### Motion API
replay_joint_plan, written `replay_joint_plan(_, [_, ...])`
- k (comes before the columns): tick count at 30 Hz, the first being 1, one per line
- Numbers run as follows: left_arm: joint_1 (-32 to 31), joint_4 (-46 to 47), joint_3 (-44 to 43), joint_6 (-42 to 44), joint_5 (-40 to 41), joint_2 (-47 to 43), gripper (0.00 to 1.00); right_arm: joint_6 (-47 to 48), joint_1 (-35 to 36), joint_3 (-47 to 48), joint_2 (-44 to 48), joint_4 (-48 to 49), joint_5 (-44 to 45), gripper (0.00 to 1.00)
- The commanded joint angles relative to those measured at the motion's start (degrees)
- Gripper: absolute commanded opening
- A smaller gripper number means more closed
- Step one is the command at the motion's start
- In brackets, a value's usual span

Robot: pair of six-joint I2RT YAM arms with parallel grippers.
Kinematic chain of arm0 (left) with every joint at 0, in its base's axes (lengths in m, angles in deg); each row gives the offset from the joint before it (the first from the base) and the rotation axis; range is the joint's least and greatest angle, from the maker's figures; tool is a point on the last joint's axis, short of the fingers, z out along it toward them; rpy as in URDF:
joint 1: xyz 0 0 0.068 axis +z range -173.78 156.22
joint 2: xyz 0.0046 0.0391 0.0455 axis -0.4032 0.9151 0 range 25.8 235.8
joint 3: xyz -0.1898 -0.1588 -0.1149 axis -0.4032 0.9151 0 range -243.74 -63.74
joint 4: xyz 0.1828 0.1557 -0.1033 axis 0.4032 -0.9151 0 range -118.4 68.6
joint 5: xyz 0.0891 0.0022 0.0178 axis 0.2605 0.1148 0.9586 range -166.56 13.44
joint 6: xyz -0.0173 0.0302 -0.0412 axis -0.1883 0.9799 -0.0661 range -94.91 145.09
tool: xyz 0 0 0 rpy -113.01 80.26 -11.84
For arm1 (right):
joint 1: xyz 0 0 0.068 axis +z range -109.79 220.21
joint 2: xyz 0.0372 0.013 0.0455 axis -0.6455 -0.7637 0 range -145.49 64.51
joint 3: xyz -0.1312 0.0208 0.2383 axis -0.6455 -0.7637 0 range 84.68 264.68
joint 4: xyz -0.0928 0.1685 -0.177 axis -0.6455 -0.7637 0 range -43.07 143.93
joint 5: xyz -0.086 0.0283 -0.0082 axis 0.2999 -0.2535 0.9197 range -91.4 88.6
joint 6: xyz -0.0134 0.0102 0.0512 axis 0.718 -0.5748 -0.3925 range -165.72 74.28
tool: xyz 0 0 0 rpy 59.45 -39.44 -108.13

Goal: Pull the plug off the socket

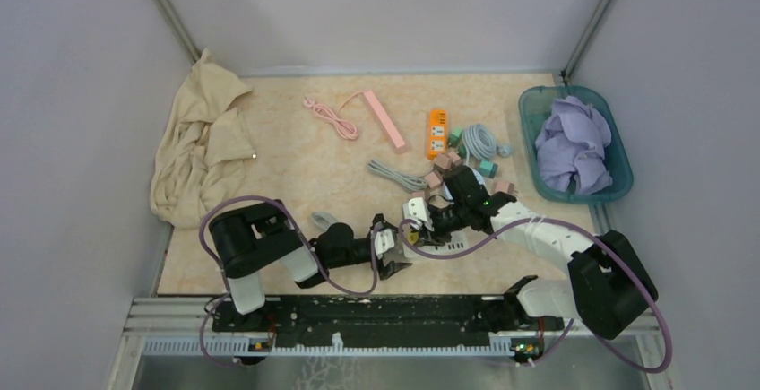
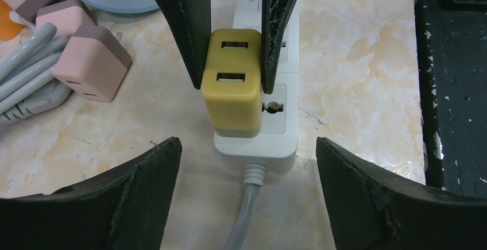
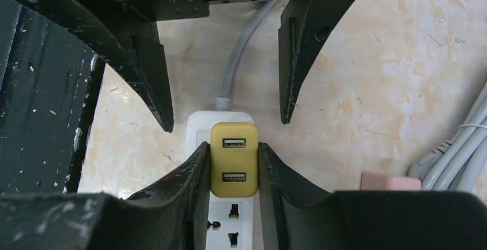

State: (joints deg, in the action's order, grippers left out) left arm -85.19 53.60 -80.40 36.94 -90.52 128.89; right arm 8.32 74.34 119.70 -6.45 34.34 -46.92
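Note:
A yellow plug [image 3: 234, 159] with two USB ports sits in the end socket of a white power strip [image 3: 230, 227]. My right gripper [image 3: 232, 166] is shut on the yellow plug, one finger on each side. In the left wrist view the plug [image 2: 231, 92] stands on the strip [image 2: 285, 123] with the right fingers [image 2: 186, 26] clamped round it. My left gripper [image 2: 248, 175] is open, its jaws wide on either side of the strip's cable end, touching nothing. In the top view both grippers, the left [image 1: 392, 251] and the right [image 1: 419, 221], meet at the strip [image 1: 445, 247].
Pink adapters [image 2: 92, 60] and grey cables [image 2: 26, 83] lie behind the strip. Further back are an orange strip [image 1: 436, 132], a pink strip [image 1: 385, 121], a beige cloth [image 1: 197, 143] and a teal basket [image 1: 574, 143] with purple cloth. The black rail [image 2: 451, 83] runs close by.

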Motion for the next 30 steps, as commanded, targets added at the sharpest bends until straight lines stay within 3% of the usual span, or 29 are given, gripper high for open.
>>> replay_joint_plan(1, [-0.29, 8.54, -1.58, -1.51, -1.08, 3.99, 0.89, 1.05, 0.68, 1.98, -0.80, -1.54, -0.96, 0.04])
replay_joint_plan(12, [-0.28, 10.79, -3.22, -3.43, -1.97, 7.83, 0.80, 1.12, 0.68, 2.02, -0.85, -1.71, -1.22, 0.04])
replay_joint_plan(18, [-0.21, 10.60, -3.31, -4.41, -2.47, 9.20, 0.52, 1.13, 0.63, 2.15, -0.84, -2.08, -1.39, 0.04])
replay_joint_plan(26, [1.34, 8.04, -4.39, -6.93, -5.92, 10.73, 0.24, 2.11, 1.55, 2.63, -0.27, -4.25, -6.49, 0.02])
replay_joint_plan(30, [2.67, 7.44, -5.04, -9.04, -8.39, 11.29, 0.18, 1.52, 1.99, 2.70, 0.37, -4.44, -9.23, 0.02])
